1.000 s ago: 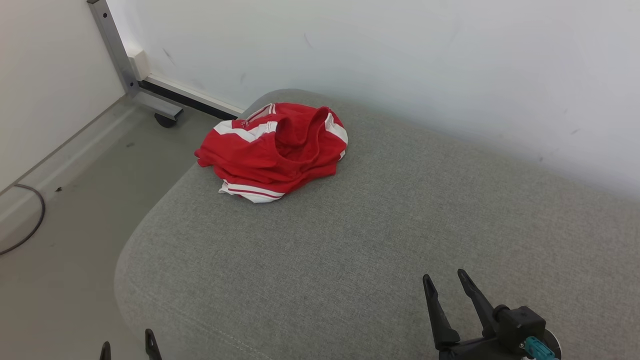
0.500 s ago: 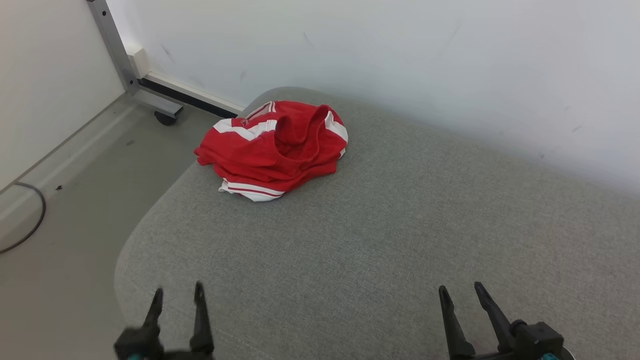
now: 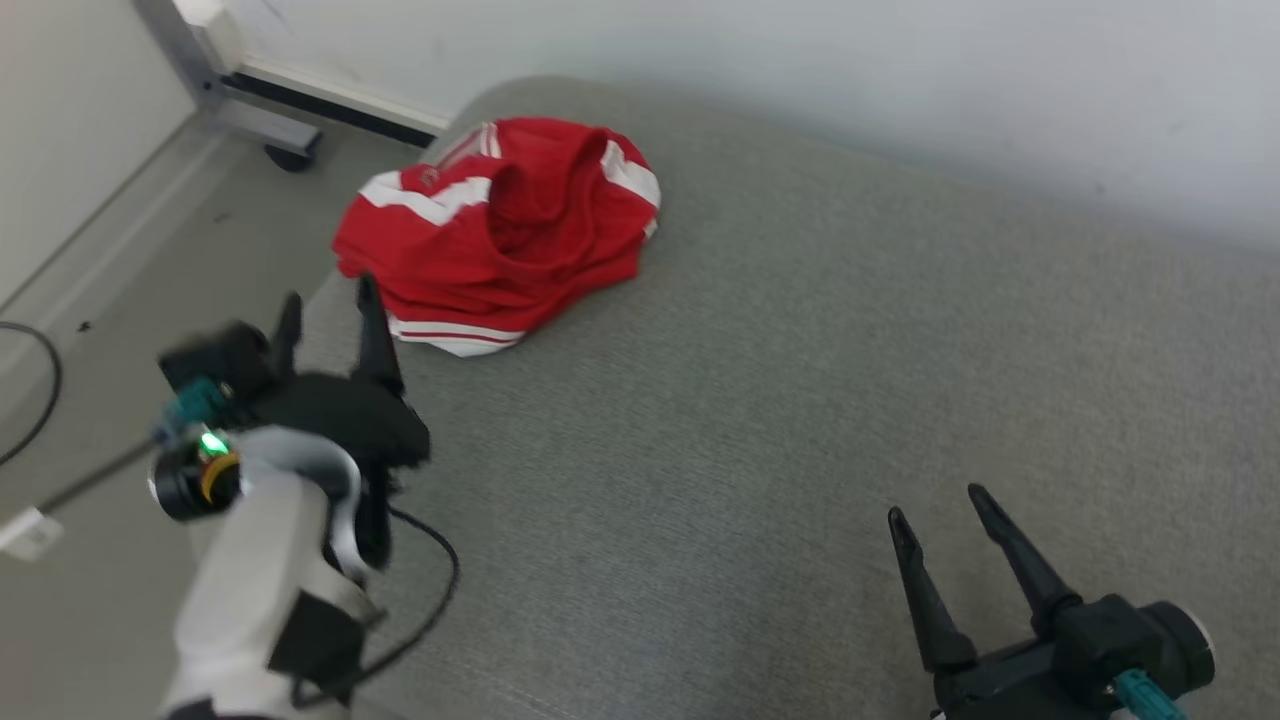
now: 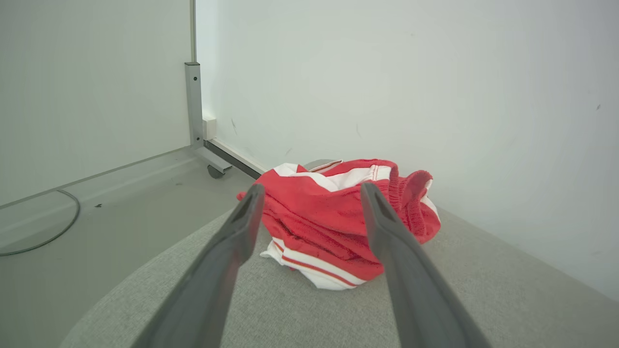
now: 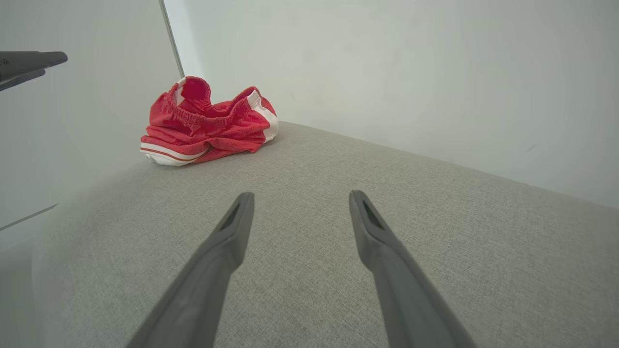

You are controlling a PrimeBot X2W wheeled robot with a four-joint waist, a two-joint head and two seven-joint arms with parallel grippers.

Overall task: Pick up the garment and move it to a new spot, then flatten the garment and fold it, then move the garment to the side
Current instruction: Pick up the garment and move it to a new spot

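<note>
The garment (image 3: 500, 230) is a crumpled pair of red shorts with white stripes, lying at the far left corner of a grey upholstered surface (image 3: 800, 380). It also shows in the left wrist view as the garment (image 4: 338, 222) and in the right wrist view as the garment (image 5: 208, 121). My left gripper (image 3: 328, 300) hovers just short of the shorts' near edge, open, nothing between its fingers. My right gripper (image 3: 935, 505) stands open over the near right of the surface, far from the shorts.
The surface's rounded left edge (image 3: 320, 300) drops to a grey floor (image 3: 120, 300). A metal frame leg on a caster (image 3: 285, 150) stands by the white wall (image 3: 900, 70). A black cable (image 3: 40, 390) lies on the floor at left.
My left arm has risen and reached forward to just before the shorts. The head camera has tipped down, shifting the whole picture. The shorts lie as before.
</note>
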